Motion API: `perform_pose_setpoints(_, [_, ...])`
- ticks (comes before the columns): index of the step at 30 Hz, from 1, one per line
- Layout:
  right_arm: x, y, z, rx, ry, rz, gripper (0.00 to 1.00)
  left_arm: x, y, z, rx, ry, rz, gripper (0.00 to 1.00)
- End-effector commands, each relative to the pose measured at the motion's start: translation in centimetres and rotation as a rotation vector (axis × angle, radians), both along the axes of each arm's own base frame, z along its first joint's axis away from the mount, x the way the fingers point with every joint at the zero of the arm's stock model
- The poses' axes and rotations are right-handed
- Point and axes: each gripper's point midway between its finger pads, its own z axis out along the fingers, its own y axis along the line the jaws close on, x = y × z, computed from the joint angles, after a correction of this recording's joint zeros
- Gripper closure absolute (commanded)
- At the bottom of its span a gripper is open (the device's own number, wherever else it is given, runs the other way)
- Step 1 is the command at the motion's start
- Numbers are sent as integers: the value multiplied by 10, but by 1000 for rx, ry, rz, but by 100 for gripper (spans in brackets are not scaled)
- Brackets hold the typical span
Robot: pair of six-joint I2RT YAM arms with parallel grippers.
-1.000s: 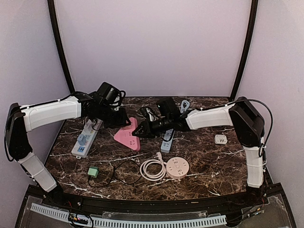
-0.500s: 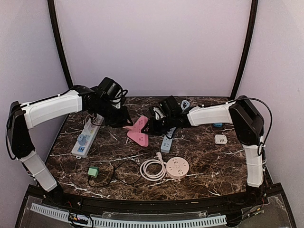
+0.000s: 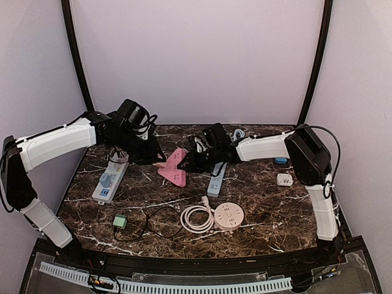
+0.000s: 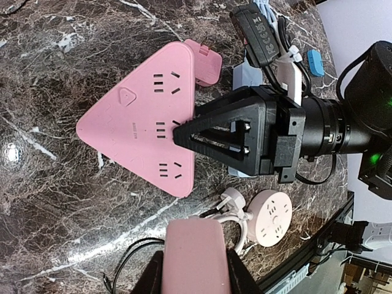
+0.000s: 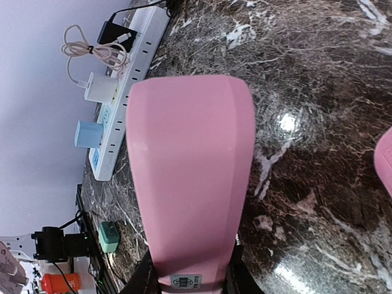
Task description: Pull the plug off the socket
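Since my left jaws are clamped narrow on the pink plug (image 4: 193, 257) and my right jaws pinch the pink triangular socket (image 4: 138, 116) by its thin edge, the two look parted, with tabletop (image 4: 55, 202) showing between them. Honestly my worry is that edge grip: the socket hangs way out past my right jaws, so any twist could lever it loose and drop it. Both jaws also sit close together, so a sloppy retreat could knock plug against socket.

Dark marble table (image 3: 269, 214): white power strip (image 3: 110, 179) at left; grey strip (image 3: 214, 180) at centre; green adapter (image 3: 120, 221), coiled white cable (image 3: 196, 217), round pink socket (image 3: 228, 215) toward front.
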Motion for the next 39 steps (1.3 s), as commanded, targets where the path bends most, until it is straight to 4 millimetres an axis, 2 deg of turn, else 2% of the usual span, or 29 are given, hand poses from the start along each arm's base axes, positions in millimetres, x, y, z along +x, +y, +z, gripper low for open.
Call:
perform_pose_setpoints(1, [13,14,8,76,12,10,100,-4,6,5,-18,-18,12,100])
perform_pose_setpoints(4, [22,17,1,94,40,4,100,-8,8,-3,-16,-9,20,100])
perform_pose_setpoints(6, [28,18,-4,102,55,-3,96,-10,10,-8,-16,0,22,100])
perform_pose_setpoints(13, [48,16,-17,128,97,-14,64,-17,13,-26,-17,32,32,100])
perform_pose_setpoints(19, [59,11,-15,119,84,-29,38,-19,15,-38,-1,45,36,100])
perform_pose_setpoints(23, [61,7,-4,106,39,-31,26,-18,16,-44,7,47,36,100])
perform_pose_setpoints(29, [56,-10,16,44,-45,-43,16,-15,21,-55,60,44,40,100])
perform_pose_setpoints(33, [50,-31,37,-10,-127,-75,10,-11,26,-64,121,44,48,99])
perform_pose_setpoints(39, [41,-70,79,-83,-266,-157,2,-5,42,-84,371,28,73,97])
